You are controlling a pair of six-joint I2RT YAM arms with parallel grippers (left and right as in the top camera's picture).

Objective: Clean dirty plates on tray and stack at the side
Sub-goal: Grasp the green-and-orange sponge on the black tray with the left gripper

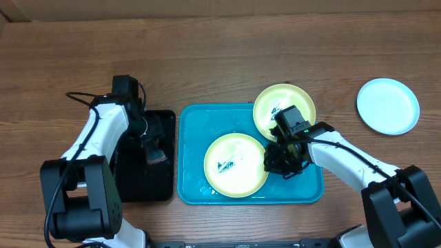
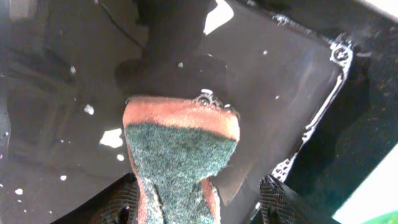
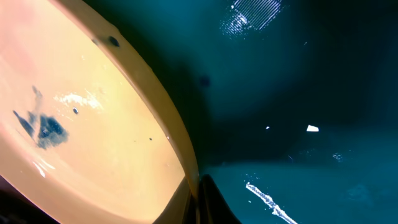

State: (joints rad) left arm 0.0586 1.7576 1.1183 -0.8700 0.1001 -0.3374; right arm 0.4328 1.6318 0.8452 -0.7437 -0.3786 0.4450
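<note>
Only the overhead view shows all three plates. A white plate (image 1: 388, 105) sits alone on the wooden table (image 1: 69, 55) at the far right. One yellow-green plate (image 1: 236, 165) lies flat in the cyan tray (image 1: 193, 138). A raised yellow-green plate (image 1: 284, 103) overhangs the tray's far right corner. Both yellow-green ones carry a dark smear.

The right wrist view shows the right gripper (image 3: 199, 202), mostly cut off, with its fingers together on the rim of the plate lying in the tray. In the left wrist view the left gripper (image 2: 199, 200) has its fingers apart around a sponge (image 2: 180, 155) in the wet black tray (image 2: 280, 74), with a gap beside one finger.
</note>
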